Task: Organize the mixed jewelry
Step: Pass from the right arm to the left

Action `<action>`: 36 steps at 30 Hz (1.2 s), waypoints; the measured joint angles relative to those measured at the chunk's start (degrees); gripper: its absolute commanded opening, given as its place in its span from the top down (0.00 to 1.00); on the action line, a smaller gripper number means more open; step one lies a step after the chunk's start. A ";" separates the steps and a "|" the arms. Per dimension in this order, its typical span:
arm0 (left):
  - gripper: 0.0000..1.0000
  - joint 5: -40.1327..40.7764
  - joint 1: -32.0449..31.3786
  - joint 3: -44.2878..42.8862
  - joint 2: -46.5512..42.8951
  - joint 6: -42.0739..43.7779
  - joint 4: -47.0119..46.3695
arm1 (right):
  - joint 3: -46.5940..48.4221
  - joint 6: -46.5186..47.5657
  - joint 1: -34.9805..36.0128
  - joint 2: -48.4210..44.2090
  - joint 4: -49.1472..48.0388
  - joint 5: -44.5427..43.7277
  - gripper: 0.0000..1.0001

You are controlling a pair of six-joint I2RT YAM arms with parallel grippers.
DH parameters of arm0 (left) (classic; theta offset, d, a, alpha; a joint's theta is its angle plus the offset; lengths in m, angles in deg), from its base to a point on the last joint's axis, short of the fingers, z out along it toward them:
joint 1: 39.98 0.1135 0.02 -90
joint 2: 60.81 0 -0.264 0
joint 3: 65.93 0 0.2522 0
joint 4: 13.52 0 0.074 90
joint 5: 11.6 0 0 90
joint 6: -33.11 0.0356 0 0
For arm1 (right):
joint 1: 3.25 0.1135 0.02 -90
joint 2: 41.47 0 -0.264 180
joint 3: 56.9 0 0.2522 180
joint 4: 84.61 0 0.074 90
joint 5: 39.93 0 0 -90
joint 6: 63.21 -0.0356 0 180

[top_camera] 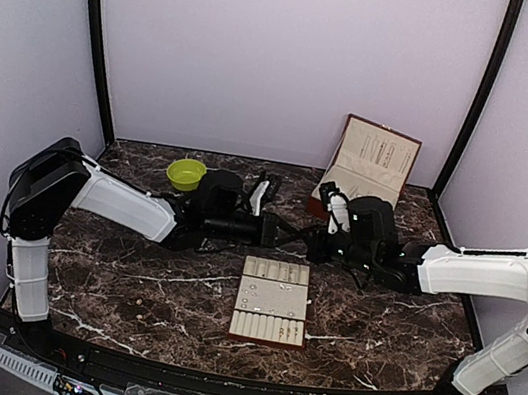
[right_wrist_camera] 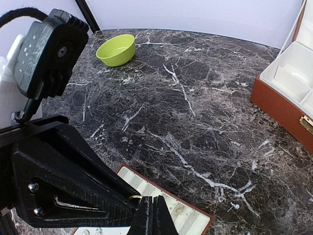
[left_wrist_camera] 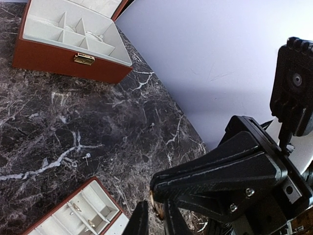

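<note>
Left tool, right tool facing close, near tray far edge.

No legible text, brand, number or sign; marks on open box lid too small to read.

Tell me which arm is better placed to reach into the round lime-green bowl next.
Left, probably. The round lime-green bowl sits at the back left, close beside the left arm; the right gripper is across the middle, with the left gripper in its way.
</note>
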 measured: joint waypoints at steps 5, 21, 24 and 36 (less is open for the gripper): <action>1.00 -0.02 0.02 0.00 0.09 -0.31 -0.24 | 0.00 0.02 0.02 0.13 -0.02 -0.26 1.00; 1.00 -1.84 1.40 3.72 -2.84 4.96 -1.29 | -3.58 0.37 0.13 -11.21 1.22 -3.50 0.59; 1.00 -3.96 1.90 4.57 -4.92 8.70 -1.14 | -4.98 0.17 -0.92 -13.29 0.28 0.87 0.59; 1.00 -20.59 1.97 6.05 -13.44 18.53 -2.54 | -6.40 -3.91 -4.42 -16.85 -4.35 27.78 0.62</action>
